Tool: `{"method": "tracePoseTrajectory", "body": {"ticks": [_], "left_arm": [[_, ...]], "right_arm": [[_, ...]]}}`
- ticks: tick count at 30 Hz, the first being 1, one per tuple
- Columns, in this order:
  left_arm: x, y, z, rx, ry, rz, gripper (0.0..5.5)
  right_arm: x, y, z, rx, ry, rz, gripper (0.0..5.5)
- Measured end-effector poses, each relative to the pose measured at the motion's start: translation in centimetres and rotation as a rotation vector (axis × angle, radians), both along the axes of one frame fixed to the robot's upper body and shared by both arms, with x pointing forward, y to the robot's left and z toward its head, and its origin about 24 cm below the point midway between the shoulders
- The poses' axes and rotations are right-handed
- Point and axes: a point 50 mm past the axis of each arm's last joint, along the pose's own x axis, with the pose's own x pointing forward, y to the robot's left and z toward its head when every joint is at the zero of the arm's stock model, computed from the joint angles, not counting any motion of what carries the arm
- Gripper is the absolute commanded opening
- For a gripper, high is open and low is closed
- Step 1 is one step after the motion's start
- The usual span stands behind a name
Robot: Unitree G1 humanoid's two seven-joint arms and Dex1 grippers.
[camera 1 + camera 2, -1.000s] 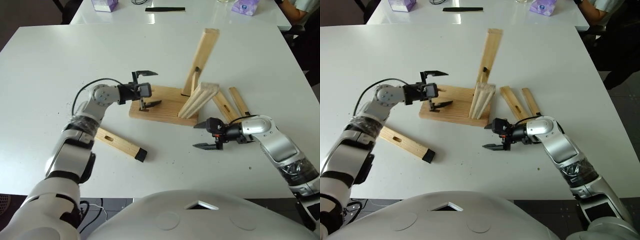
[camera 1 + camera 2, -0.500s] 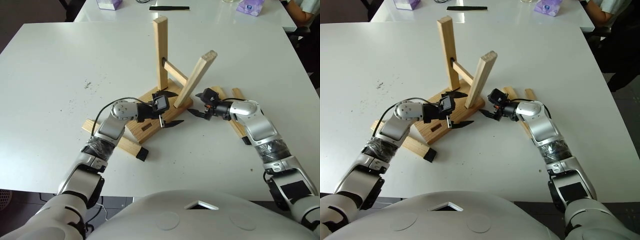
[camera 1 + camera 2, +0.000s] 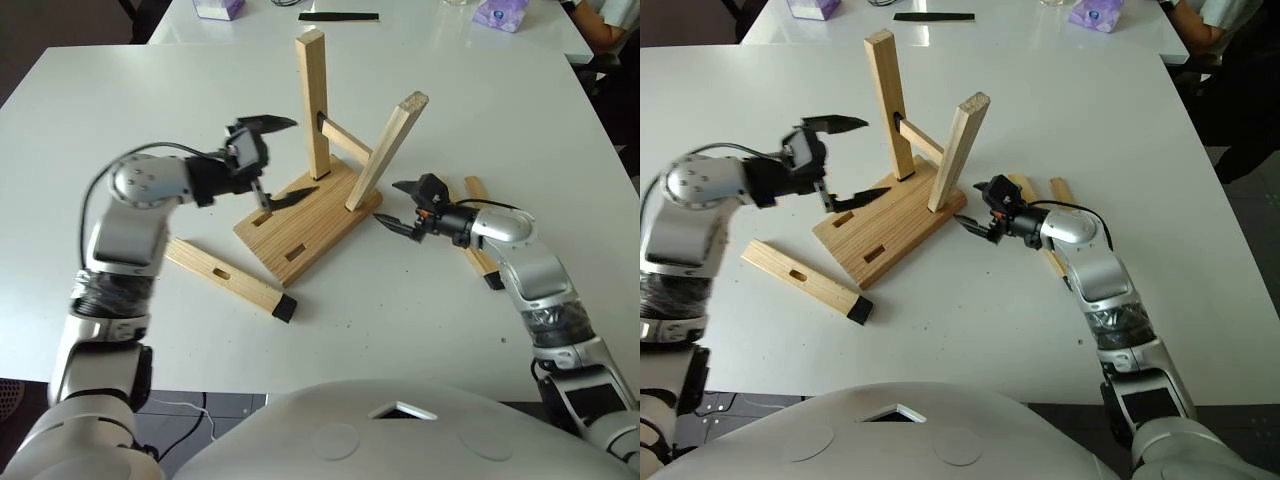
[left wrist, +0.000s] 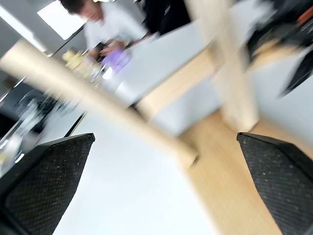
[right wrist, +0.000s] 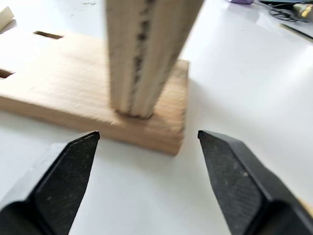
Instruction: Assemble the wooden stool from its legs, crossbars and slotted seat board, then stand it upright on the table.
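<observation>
Left tool (image 3: 875,157) and right tool (image 3: 390,203) gape wide, flanking seat board (image 3: 300,225) bearing two legs (image 3: 313,100).

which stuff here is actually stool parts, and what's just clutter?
Job: seat board, upright leg, tilted leg, crossbar between them, loose leg on the left, loose pieces by the right arm.
Clutter: purple boxes, black strip, both on the far table.

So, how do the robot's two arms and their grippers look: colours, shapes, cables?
The left arm and right arm have glossy silver-white shells, rounded joints and a part wrapped in clear film. A thin black cable runs along each. The black left gripper and right gripper each have two flat pointed fingers with finely dotted pads.
</observation>
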Motion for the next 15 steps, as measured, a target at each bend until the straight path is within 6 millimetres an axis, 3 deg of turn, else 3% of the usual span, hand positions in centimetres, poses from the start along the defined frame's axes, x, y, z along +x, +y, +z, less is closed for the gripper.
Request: {"method": "tracePoseTrajectory", "body": {"ticks": [3,7,11,15], "left_arm": [[1.1,3.7,-1.9,0.087,-0.021,0.165,4.82],[1.4,6.6,-5.5,0.184,0.006,0.297,4.2],[0.4,6.2,-9.5,0.361,-0.006,0.23,3.48],[-0.6,5.1,-10.4,0.336,-0.04,0.125,2.87]], "right_arm": [[-0.8,-0.3,-0.4,-0.014,0.034,0.016,3.75],[-1.1,-0.3,-0.5,-0.029,0.049,0.039,3.75],[-1.4,-0.5,-0.7,-0.073,0.07,0.071,3.75],[-1.6,0.2,-1.3,-0.089,0.085,0.105,3.75]]}}
